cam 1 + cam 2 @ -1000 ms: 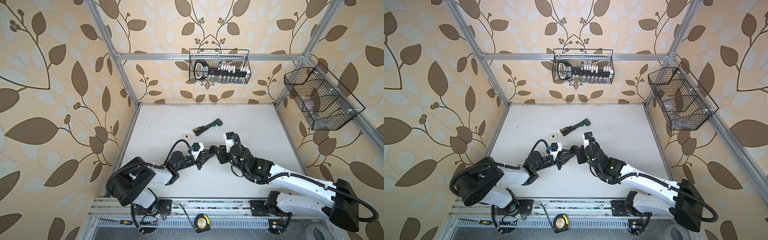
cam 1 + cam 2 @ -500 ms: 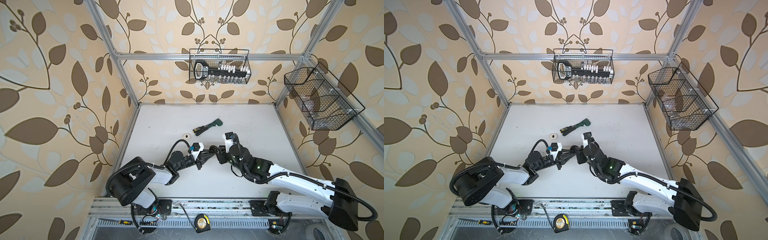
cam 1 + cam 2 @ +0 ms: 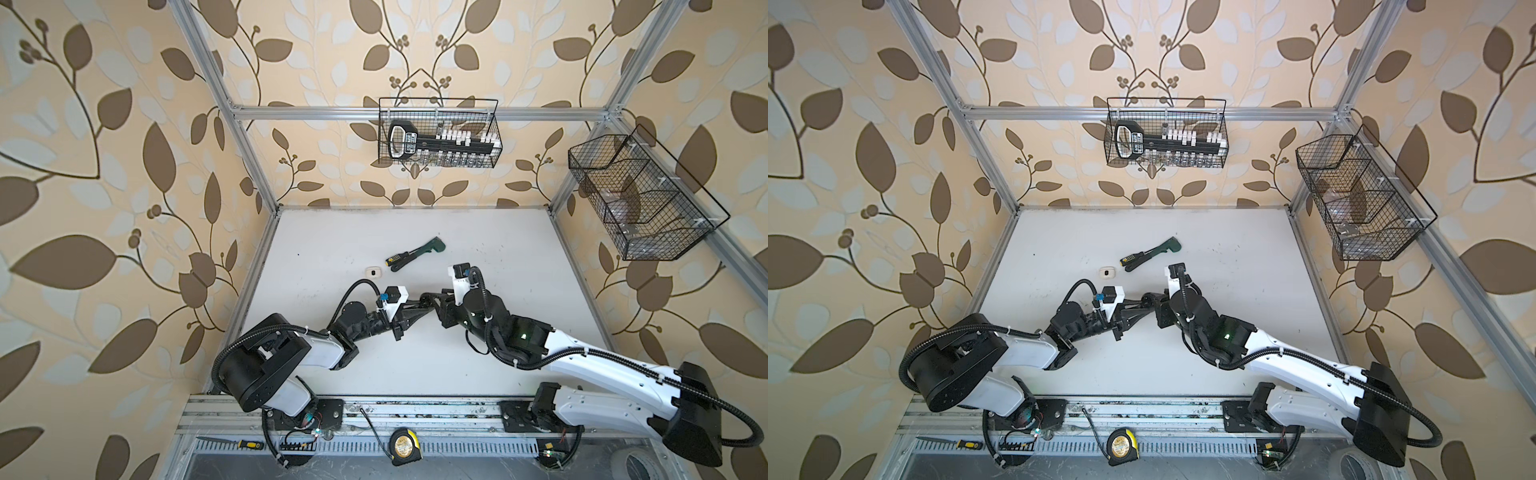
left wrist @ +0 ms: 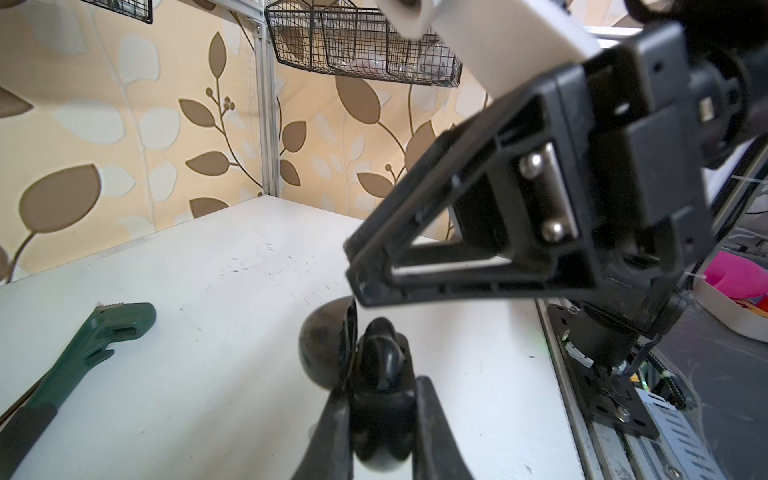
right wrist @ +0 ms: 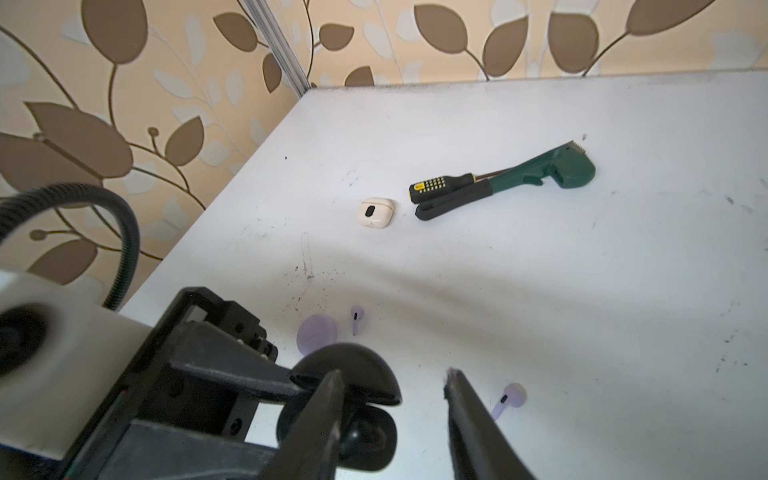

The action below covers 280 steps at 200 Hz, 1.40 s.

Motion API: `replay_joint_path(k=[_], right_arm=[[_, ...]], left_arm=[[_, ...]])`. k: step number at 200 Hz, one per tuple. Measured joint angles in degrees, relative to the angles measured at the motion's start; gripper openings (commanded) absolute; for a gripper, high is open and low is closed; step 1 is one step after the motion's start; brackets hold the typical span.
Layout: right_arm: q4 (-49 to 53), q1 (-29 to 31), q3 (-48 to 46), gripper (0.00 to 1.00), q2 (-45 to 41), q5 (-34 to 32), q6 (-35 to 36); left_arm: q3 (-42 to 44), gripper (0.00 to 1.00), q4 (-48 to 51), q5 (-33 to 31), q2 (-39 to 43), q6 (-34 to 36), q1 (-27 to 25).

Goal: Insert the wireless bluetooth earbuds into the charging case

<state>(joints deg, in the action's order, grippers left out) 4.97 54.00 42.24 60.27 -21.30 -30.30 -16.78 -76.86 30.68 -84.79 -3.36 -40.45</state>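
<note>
Flanking black case (image 5: pixel 353 370): lilac earbuds (image 5: pixel 356 318), perhaps lilac case (image 5: pixel 316 334).

2 white arms (image 3: pixel 602 368), black joints (image 3: pixel 266 370), ribbed black cables (image 5: pixel 131 241), triangular black jaws, 2 silver screws (image 4: pixel 530 160)

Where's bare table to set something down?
Free: back right of the table, between the wrench and the right edge; the front strip by the rail. Crowded: the middle, where left gripper and right gripper meet at the black case, lilac earbuds and lilac case close by.
</note>
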Motion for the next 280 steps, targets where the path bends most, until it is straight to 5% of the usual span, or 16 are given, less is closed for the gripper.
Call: replay_joint_path(k=[77, 246, 280], right_arm=[[-0.2, -9.6, -0.7, 0.41, -1.5, 4.9, -2.5], [-2.8, -10.1, -0.8, 0.41, 4.8, 11.5, -3.7], [-5.0, -8.9, -0.8, 0.34, 4.8, 14.3, -3.5]], left_arm=[[-1.3, 0.00, -0.5, 7.3, 0.0, -0.1, -0.1], [-1.3, 0.00, -0.9, 8.1, 0.0, -0.2, 0.0], [-0.3, 0.00, -0.2, 5.7, 0.9, 0.0, -0.1]])
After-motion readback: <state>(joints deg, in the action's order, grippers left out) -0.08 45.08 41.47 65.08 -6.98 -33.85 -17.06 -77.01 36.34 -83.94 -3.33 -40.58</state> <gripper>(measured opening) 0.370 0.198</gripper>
